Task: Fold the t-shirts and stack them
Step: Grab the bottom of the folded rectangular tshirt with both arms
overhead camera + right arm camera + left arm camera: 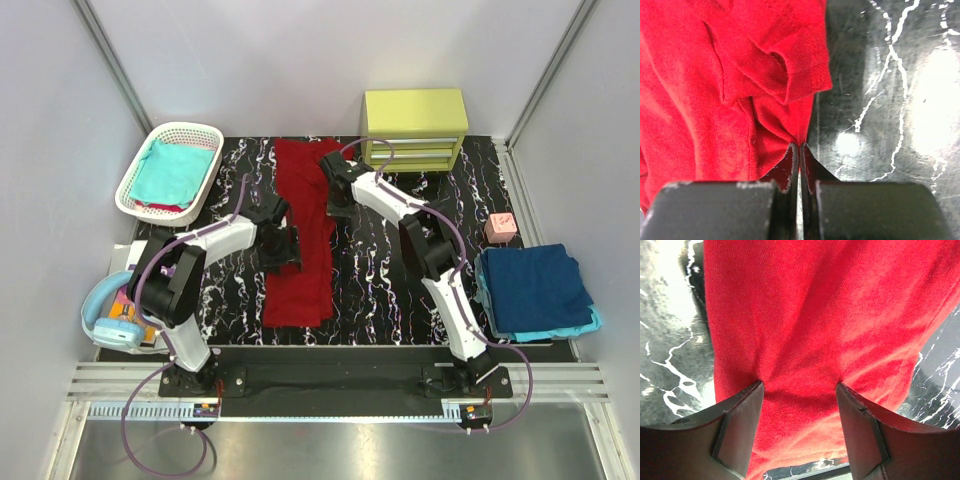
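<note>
The dark red t-shirt (300, 240) lies as a long narrow strip down the middle of the black marbled table (380, 290). My left gripper (281, 238) stands at its left edge, open, with both fingertips (758, 388) pressing down on the red cloth (810, 315). At the shirt's right edge, near a sleeve (795, 70), my right gripper (336, 203) is shut on a pinch of the hem (801, 140). A teal t-shirt (172, 170) lies in the white basket (131, 180). A folded navy t-shirt (530, 285) rests on a light blue one (560, 328) at the right.
A yellow-green drawer unit (415, 125) stands at the back, close behind the right arm. A small pink block (501, 227) sits near the navy stack. Blue headphones (108, 322) and other items lie on the table's left front corner.
</note>
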Robot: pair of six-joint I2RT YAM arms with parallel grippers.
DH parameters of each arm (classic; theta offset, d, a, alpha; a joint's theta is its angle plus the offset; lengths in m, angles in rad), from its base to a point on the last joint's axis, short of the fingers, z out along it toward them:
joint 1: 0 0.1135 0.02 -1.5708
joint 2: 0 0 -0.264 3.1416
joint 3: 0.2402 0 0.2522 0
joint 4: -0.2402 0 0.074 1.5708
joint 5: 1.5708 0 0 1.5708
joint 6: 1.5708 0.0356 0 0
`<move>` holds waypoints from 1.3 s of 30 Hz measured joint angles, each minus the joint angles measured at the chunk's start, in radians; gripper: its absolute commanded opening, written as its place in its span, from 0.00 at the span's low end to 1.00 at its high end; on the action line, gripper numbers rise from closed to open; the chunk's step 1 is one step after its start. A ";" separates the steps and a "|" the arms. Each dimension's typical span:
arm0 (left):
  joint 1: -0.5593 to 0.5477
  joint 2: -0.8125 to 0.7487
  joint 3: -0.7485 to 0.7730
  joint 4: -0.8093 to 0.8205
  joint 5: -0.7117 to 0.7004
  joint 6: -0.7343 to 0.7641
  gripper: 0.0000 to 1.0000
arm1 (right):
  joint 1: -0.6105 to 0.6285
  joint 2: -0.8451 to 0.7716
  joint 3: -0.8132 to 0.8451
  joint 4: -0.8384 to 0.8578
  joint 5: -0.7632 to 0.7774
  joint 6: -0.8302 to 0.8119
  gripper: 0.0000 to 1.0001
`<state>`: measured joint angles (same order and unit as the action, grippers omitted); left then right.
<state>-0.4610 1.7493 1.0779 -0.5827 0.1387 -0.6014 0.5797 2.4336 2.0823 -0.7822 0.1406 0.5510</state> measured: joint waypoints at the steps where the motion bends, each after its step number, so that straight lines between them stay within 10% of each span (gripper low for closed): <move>1: -0.002 0.000 0.000 0.003 0.003 0.000 0.66 | -0.004 -0.001 -0.001 0.000 0.000 0.002 0.00; 10: -0.016 0.000 -0.001 0.014 0.013 0.000 0.66 | -0.029 -0.001 -0.001 -0.003 -0.003 0.009 0.03; 18: -0.038 -0.019 -0.002 0.009 0.010 0.009 0.85 | -0.041 -0.095 -0.146 0.062 0.025 -0.011 0.84; 21: -0.064 -0.074 -0.003 -0.001 0.005 0.020 0.99 | -0.047 -0.158 -0.217 0.058 0.042 -0.022 0.85; 39: -0.101 -0.216 -0.169 0.062 -0.015 0.001 0.90 | 0.273 -0.632 -0.774 0.081 0.075 0.093 0.69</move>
<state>-0.5621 1.5333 0.9092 -0.5209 0.1234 -0.6006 0.8528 1.8015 1.3079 -0.7010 0.2153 0.6437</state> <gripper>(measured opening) 0.911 0.738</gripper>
